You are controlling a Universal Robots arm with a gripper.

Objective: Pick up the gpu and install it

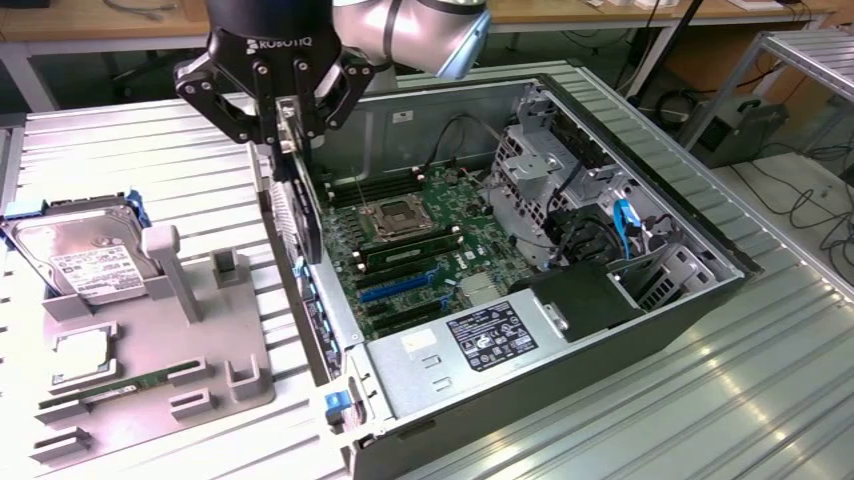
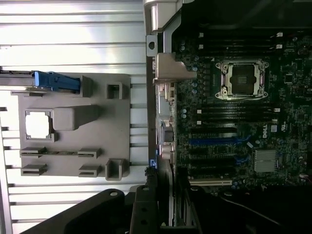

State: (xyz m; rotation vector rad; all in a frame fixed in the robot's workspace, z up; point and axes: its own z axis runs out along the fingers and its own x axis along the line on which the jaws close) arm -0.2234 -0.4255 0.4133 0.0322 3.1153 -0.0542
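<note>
My gripper [image 1: 287,135] hangs over the open computer case [image 1: 694,300], at its wall on the exterior view's left. It is shut on the gpu [image 1: 300,215], a thin dark card held upright and seen edge-on, whose lower end reaches down beside that wall. In the wrist view the gpu [image 2: 165,183] runs out from between my black fingers [image 2: 141,214] along the case's edge. The motherboard [image 1: 414,240] lies inside, with blue expansion slots [image 1: 394,287] near the card's lower end. Whether the card touches a slot I cannot tell.
A grey holder tray [image 1: 147,330] stands at the exterior view's left of the case, carrying a hard drive [image 1: 80,262], a processor chip [image 1: 80,352] and a memory stick [image 1: 127,385]. Inside the case are a drive cage [image 1: 547,180] and a power supply [image 1: 487,335].
</note>
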